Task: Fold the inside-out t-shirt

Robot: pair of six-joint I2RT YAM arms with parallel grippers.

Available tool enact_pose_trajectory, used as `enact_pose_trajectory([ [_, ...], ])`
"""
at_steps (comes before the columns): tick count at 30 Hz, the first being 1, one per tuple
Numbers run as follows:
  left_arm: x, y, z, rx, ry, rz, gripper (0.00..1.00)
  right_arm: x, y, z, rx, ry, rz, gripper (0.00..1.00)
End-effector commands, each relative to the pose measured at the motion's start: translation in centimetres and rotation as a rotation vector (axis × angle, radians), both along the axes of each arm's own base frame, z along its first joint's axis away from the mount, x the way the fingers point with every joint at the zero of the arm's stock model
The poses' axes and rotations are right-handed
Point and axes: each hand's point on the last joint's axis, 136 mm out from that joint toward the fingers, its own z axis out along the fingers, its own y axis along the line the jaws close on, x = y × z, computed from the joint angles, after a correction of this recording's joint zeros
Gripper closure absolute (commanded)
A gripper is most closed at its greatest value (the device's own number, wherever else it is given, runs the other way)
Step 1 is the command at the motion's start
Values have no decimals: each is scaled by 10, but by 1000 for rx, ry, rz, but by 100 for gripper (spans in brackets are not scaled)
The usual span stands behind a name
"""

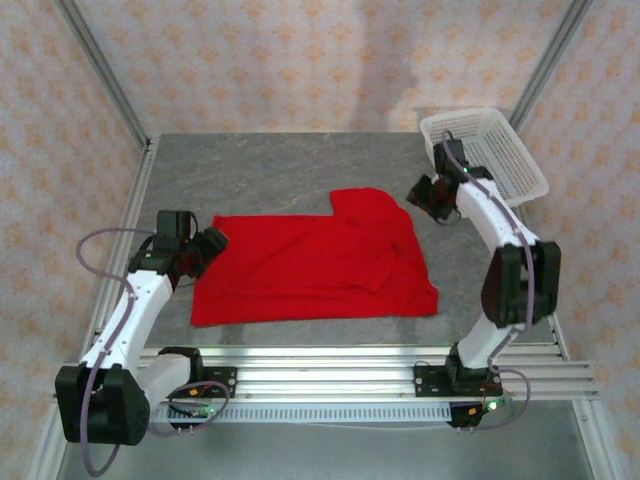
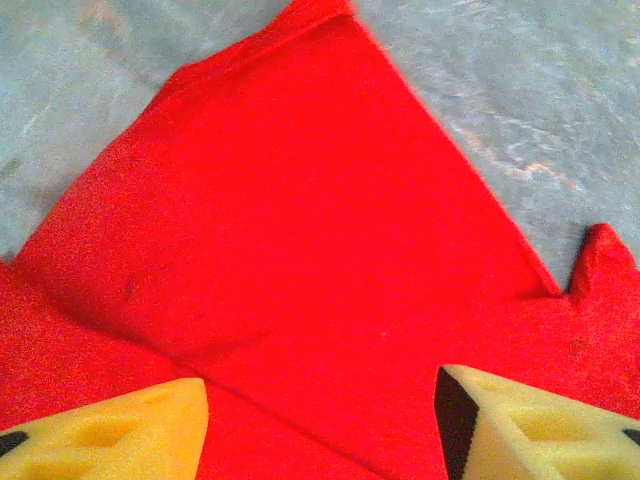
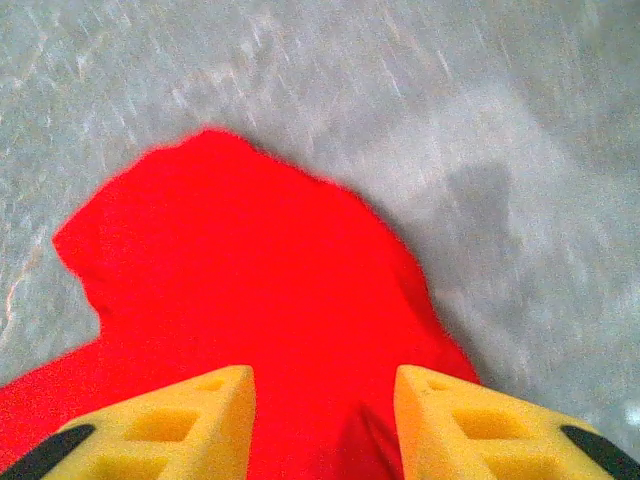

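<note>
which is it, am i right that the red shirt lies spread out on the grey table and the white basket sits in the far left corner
Not quite: the white basket sits in the far right corner, not the left, as the top view shows. The rest holds: the red shirt does lie spread out on the grey table.

I see a white mesh basket (image 1: 487,152) at the upper right of the frame, on the grey bench (image 1: 270,170).

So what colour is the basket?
The basket is white mesh, clearest in the top external view.
</note>
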Motion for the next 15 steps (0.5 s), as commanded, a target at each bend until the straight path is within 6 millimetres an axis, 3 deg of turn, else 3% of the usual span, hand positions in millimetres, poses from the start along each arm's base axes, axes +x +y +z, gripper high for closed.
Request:
enact_pose_trajectory([
  [1,1,-3,8,46,-4,-87,35,25,-9,-35,-163,56,107,52],
  [7,-6,-8,16,54,-14,-143,26,46,16,-82,-118,149,234,37],
  [12,-13,-9,20,69,-14,-178,22,49,37,-102,-94,174,343,39],
  [15,-16,-9,20,76,-2,-181,22,49,36,-112,-140,210,359,43],
])
